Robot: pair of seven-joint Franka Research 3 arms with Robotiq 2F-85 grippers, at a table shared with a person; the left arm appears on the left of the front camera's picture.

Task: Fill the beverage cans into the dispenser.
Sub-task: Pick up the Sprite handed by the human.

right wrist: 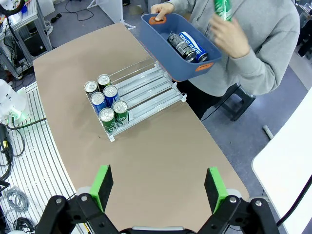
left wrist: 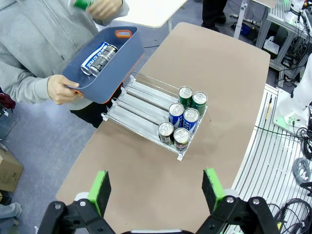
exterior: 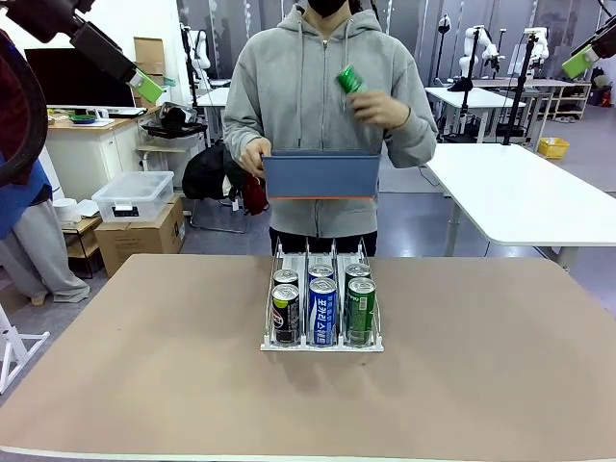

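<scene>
person (exterior: 322,106) holds blue bin (exterior: 320,176) beyond dispenser (exterior: 322,346), green can (exterior: 350,79) in other hand (exterior: 385,108).

most print on the beverage cans (exterior: 322,308) is too small to read.

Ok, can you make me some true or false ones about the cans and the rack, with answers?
1. The clear-plastic and white-wire dispenser holds six slim aluminium drink cans, two per lane. True.
2. The person's hand holds a black can. False: it holds a green can.
3. The blue rectangular plastic bin stands on the table. False: the person holds it up in the air.
4. The blue bin is empty. False: cans lie inside it.
5. The left gripper and right gripper are both open and hold nothing. True.
</scene>
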